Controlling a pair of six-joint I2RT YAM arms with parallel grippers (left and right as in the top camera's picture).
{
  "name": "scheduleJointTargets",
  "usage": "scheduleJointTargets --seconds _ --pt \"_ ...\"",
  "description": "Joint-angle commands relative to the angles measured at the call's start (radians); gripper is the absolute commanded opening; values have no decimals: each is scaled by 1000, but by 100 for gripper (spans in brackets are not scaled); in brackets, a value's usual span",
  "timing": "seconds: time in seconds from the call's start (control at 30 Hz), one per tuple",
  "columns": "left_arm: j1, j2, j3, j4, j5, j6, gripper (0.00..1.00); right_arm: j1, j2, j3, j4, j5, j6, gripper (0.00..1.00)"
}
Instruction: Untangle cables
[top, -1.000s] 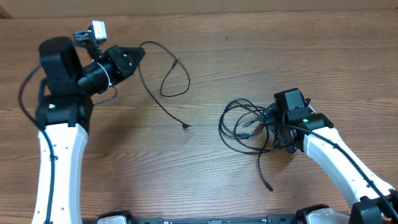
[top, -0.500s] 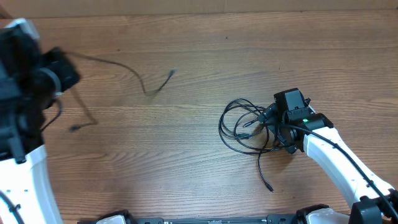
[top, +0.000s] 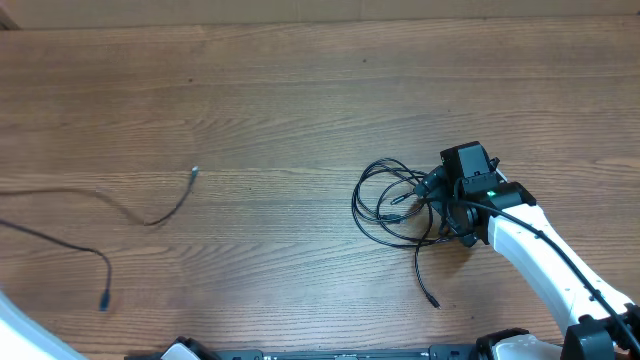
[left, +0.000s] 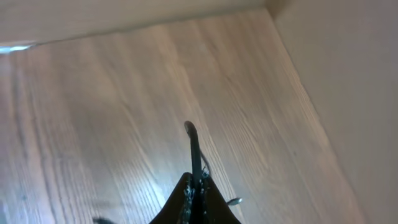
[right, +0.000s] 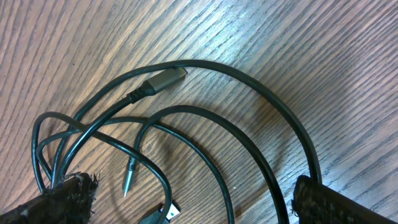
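Black tangle (top: 398, 198) sits right of centre on the wood worktop (top: 300, 100), touching the right gripper (top: 440, 200). That gripper is spread wide and straddles the loops. In the wrist view its pads (right: 68, 196) stand either side of several strands, with a grey plug (right: 165, 78) and a thin pin tip (right: 129, 180) ahead of them, nothing pinched. The loops fan out from that gripper toward the robot's left, and one loose tail (top: 425, 280) runs toward the near edge. A separate cable (top: 150, 220) lies well apart at far left, long axis roughly left-right, both ends in view and its middle running off the frame edge. The left gripper (left: 196, 186), outside the overhead view, is pressed together on a thin black cord (left: 194, 149) whose end pokes out ahead; probably that same cable, can't confirm. The right arm is clearly nearer the tangle, so the next pull likely starts there: pinch one strand and draw it away from the loops.
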Motion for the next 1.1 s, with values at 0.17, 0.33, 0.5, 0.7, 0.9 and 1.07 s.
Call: scheduleJointTargets --seconds 0.17,0.33,0.5,0.7,0.9,1.07 --pt "73 69 19 28 -10 -134 4 -3 1 -3 2 3 -8 100" --pt "69 108 19 12 -8 -203 4 -3 1 -3 2 3 -8 100" --pt "74 102 22 48 -25 -195 4 -3 1 -3 2 3 -7 100" --pt "149 100 65 42 -25 -141 4 -3 1 -3 2 3 -8 100" --pt "333 106 91 69 66 -156 4 -3 1 -3 2 3 -8 100" --pt "389 127 91 72 79 -228 4 -3 1 -3 2 3 -8 100"
